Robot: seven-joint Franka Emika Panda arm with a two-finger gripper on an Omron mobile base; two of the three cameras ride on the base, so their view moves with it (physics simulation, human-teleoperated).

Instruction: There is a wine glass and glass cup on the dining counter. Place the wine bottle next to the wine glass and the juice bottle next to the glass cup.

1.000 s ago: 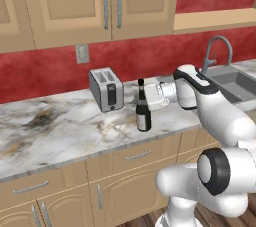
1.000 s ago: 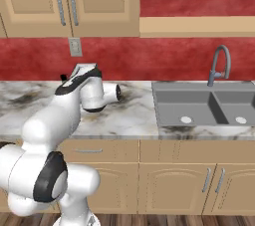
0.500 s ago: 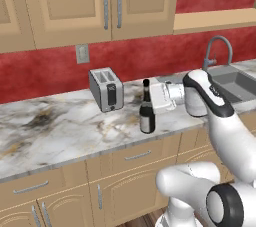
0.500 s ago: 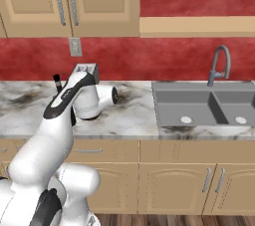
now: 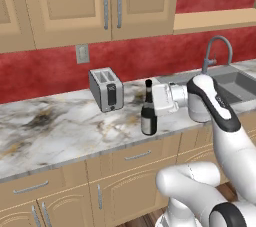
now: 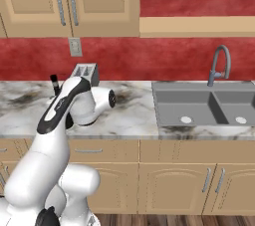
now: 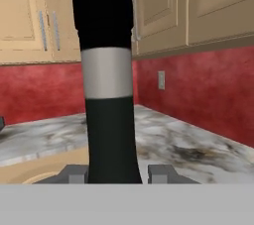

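The end effector (image 5: 153, 99) clamps the slim dark glass wine bottle (image 5: 148, 112) at its long neck. The bottle stands upright on the veined marble countertop (image 5: 60, 131), near a silver toaster (image 5: 106, 89); its label is unreadable.

You've got the wine bottle (image 5: 148, 115) upright right at the gripper (image 7: 116, 173), its neck (image 7: 109, 120) rising btwn the two fingertips. Slim, near-black body, long narrow neck w/ a pale band below the dark cap. Its base looks to sit on the marble worktop, just fwd of the hand.
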